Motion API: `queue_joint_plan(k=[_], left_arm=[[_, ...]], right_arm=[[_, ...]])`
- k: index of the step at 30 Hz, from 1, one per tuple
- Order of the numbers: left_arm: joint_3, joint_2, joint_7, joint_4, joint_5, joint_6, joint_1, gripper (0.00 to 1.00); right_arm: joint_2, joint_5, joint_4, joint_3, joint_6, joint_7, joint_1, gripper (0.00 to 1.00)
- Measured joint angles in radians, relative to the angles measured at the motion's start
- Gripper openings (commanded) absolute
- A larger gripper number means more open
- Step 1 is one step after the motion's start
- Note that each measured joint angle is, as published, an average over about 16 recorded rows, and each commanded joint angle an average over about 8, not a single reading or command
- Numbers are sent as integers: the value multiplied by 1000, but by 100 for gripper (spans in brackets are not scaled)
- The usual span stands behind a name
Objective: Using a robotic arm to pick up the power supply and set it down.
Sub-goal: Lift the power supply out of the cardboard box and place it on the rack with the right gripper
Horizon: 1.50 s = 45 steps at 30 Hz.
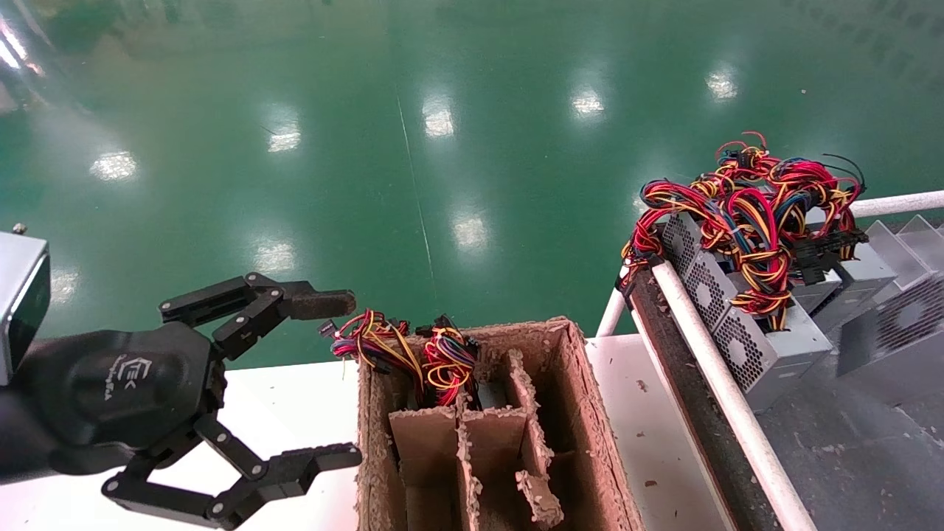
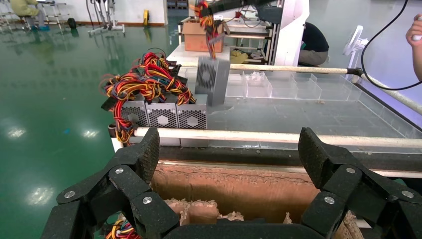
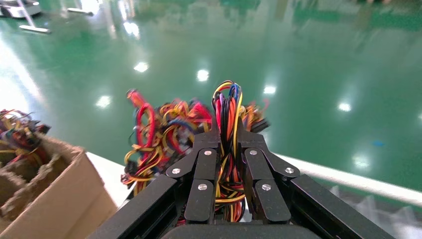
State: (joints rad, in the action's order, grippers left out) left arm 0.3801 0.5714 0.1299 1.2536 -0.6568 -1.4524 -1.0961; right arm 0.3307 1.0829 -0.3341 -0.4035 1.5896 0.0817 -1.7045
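The left gripper (image 1: 346, 380) is seen closest, at the robot's left side. Its two black fingers are spread wide apart and nothing is held between them. It is held in the air just beside a cardboard box (image 1: 575, 398), which is set on a white table (image 1: 295, 398). The box is split into slots by torn cardboard walls. Some red and yellow wires (image 1: 413, 350) are seen poking out of its far corner.

Past the box, a white rail (image 1: 708, 369) is seen. Right behind the rail, a row of grey boxes (image 1: 737, 324) with round hole grilles is lined up side by side. A big tangle of red, yellow and blue wires is piled on top of them.

The right gripper (image 3: 228, 137) is squeezed tight around a thick wire bundle (image 3: 228, 109). In the left wrist view, the power supply (image 2: 213, 79) is seen hanging in the air by these wires, just behind the row of grey boxes and above a clear tray (image 2: 298, 87).

Farthest away, a shiny green floor (image 1: 442, 147) is spread out, with lights mirrored in it.
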Motion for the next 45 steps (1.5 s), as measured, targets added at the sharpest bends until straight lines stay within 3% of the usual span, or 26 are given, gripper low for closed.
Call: queue_joint_plan(k=[14, 15, 21, 23, 45], left_arm=[[0, 0, 0, 0, 0, 0, 0, 100], [0, 0, 0, 0, 0, 0, 0, 100], [0, 0, 0, 0, 0, 0, 0, 100], [0, 0, 0, 0, 0, 0, 0, 100], [0, 0, 0, 0, 0, 0, 0, 100]], right_arm=[[114, -8, 13, -87, -10, -11, 10, 2], [121, -7, 16, -91, -12, -13, 6, 10], [156, -1, 43, -113, -17, -24, -15, 85], [165, 1, 54, -118, -17, -28, -21, 100], [180, -40, 88, -152, 2, -24, -36, 100]])
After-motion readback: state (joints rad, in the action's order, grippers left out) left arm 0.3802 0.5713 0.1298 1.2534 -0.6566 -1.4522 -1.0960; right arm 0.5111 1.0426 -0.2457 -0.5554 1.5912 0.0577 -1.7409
